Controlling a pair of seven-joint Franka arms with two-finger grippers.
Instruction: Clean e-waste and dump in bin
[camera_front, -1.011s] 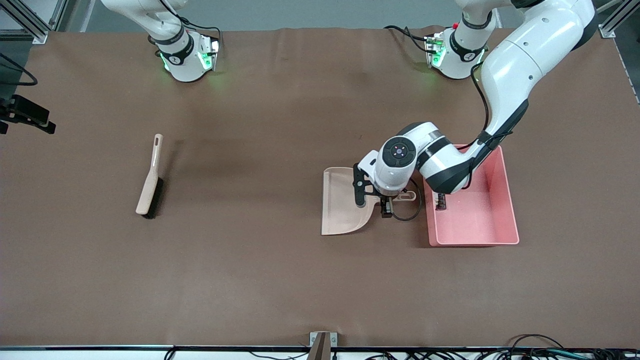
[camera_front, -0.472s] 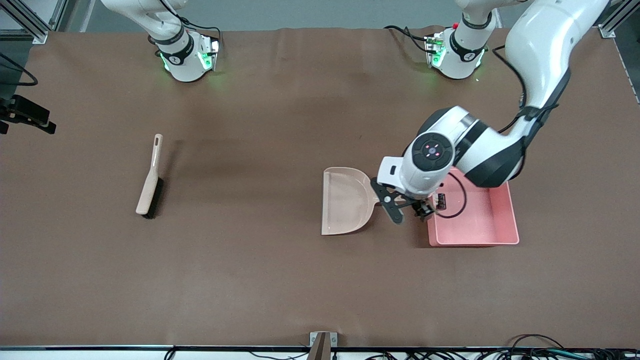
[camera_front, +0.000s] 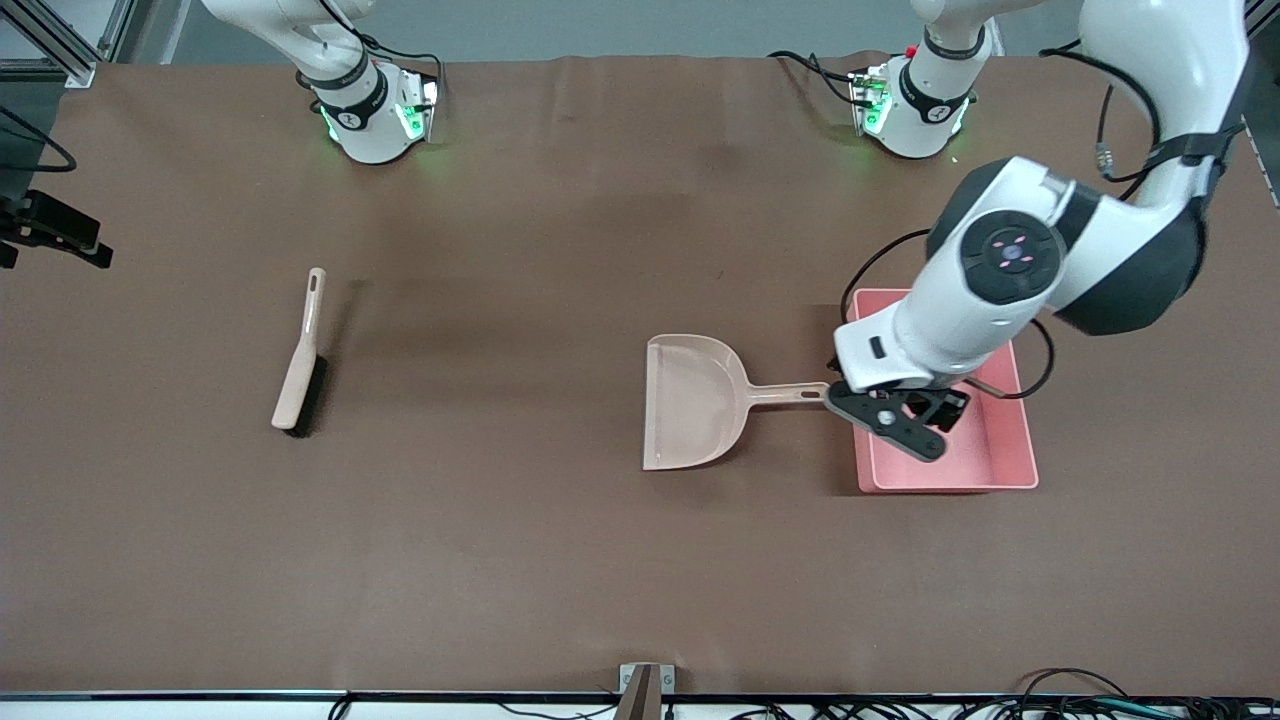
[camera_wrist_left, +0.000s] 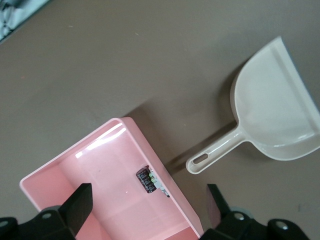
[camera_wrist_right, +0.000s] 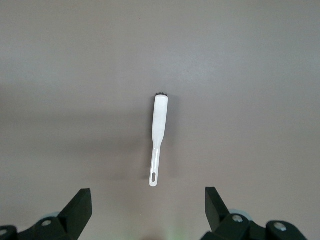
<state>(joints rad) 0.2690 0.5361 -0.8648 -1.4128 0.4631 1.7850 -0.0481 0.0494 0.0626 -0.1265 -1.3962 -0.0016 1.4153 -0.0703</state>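
Observation:
The pink bin (camera_front: 1008, 472) stands toward the left arm's end of the table. In the left wrist view the bin (camera_wrist_left: 95, 170) holds the e-waste: a small dark block (camera_wrist_left: 144, 179) and a whitish-grey component (camera_wrist_left: 160, 185), both against one wall. In the front view my left arm hides them. My left gripper (camera_front: 908, 422) hangs open and empty over the bin, and it also shows in the left wrist view (camera_wrist_left: 148, 200). My right gripper (camera_wrist_right: 147, 200) is open and empty, high over the brush, and the right arm waits.
A beige dustpan (camera_front: 693, 400) lies beside the bin with its handle (camera_front: 790, 393) pointing at it; the dustpan also shows in the left wrist view (camera_wrist_left: 275, 105). A beige brush (camera_front: 299, 362) lies toward the right arm's end, and it also shows in the right wrist view (camera_wrist_right: 159, 125).
My left gripper has risen and moved from over the dustpan's handle to over the bin. The dustpan, the brush and the right arm have not moved.

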